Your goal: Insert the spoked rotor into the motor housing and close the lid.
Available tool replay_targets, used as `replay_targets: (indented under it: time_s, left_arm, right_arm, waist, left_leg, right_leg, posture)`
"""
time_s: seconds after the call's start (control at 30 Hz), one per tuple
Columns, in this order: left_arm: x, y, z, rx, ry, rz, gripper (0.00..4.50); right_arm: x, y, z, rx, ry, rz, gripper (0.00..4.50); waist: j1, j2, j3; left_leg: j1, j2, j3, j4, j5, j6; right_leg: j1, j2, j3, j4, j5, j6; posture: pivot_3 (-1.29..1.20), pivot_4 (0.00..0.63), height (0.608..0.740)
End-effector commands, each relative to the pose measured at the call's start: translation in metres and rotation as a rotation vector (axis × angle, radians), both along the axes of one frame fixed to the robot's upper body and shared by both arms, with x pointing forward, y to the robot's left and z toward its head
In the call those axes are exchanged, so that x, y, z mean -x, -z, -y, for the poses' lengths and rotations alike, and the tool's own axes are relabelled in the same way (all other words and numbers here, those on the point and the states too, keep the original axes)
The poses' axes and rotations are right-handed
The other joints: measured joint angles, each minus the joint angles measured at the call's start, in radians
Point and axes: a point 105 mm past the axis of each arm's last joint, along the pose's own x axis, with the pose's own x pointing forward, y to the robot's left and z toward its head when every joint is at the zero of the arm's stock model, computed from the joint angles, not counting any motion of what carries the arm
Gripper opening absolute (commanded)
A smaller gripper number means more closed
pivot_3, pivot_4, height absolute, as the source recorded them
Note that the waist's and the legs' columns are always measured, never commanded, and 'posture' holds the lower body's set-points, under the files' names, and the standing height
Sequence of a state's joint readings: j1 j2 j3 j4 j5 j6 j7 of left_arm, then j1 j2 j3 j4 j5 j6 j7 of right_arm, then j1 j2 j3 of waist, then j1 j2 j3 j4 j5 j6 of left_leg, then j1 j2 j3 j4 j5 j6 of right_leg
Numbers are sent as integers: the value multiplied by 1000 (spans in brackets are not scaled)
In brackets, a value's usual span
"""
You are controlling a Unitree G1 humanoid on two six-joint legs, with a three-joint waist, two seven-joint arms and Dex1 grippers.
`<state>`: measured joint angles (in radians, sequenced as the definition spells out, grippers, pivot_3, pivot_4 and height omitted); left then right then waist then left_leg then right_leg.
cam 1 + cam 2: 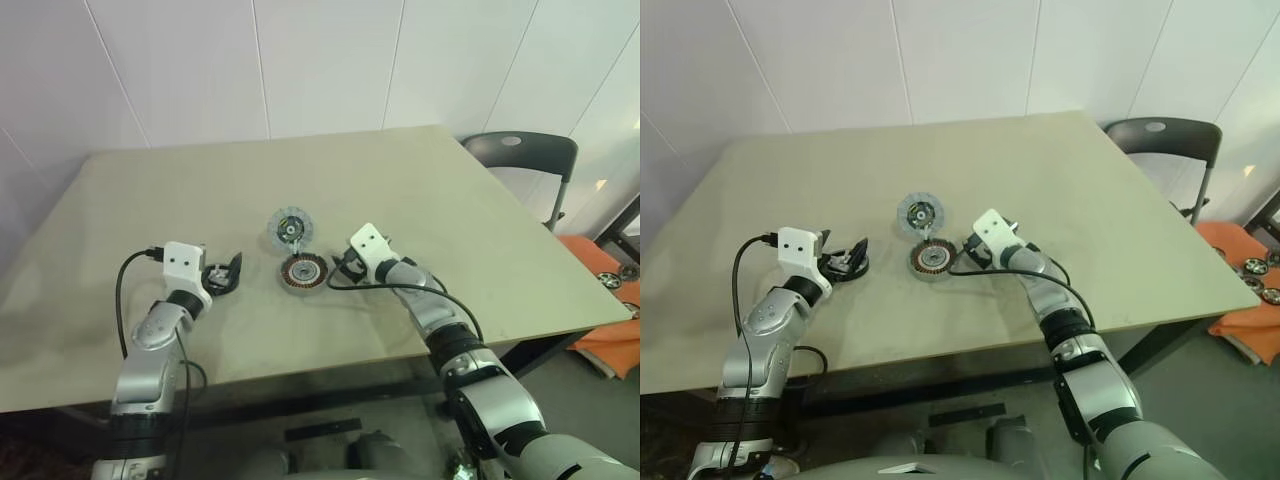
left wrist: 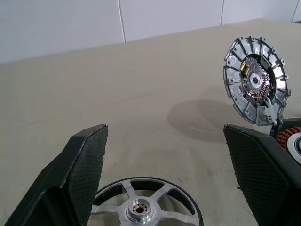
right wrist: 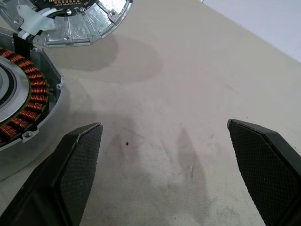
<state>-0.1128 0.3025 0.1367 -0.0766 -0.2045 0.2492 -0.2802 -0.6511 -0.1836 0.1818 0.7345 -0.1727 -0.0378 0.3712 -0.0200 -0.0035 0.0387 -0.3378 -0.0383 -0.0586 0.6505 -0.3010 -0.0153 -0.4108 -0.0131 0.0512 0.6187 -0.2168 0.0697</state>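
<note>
The spoked rotor (image 2: 143, 207), a silver spoked wheel with a black rim, lies flat on the table (image 1: 180, 190). My left gripper (image 1: 224, 273) hangs just over it, open, with one finger on either side and not gripping. The motor housing (image 1: 302, 272), silver-rimmed with copper coils, sits at the table's middle. Its lid (image 1: 291, 228), a grey ribbed disc with a circuit board at its centre, stands raised and tilted at the housing's far side. My right gripper (image 1: 342, 267) is open over bare table just right of the housing (image 3: 23, 103), holding nothing.
A dark chair (image 1: 522, 150) stands past the table's far right corner. Orange material with small wheeled parts (image 1: 612, 290) lies on the floor to the right. Black cables loop from both wrists above the table's near edge.
</note>
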Motion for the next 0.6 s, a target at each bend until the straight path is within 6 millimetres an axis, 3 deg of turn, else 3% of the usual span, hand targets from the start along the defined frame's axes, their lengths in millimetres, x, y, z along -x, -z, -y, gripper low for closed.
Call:
replay_targets:
  time_s: [0.03,0.6]
  left_arm:
    - [-1,-13,-4,-19,-8,48,4184]
    - [-3,-13,-3,-19,-3,48,4184]
  right_arm:
    - [-5,-22,-8,-26,-22,70,4439]
    - [-6,-23,-5,-28,-12,75,4439]
  waist:
    - [0,0,0]
    - [0,0,0]
  left_leg:
    - [0,0,0,0,0,0]
    - [0,0,0,0,0,0]
  right_leg:
    - [0,0,0,0,0,0]
    - [0,0,0,0,0,0]
  posture:
    - [0,0,740]
    - [0,0,740]
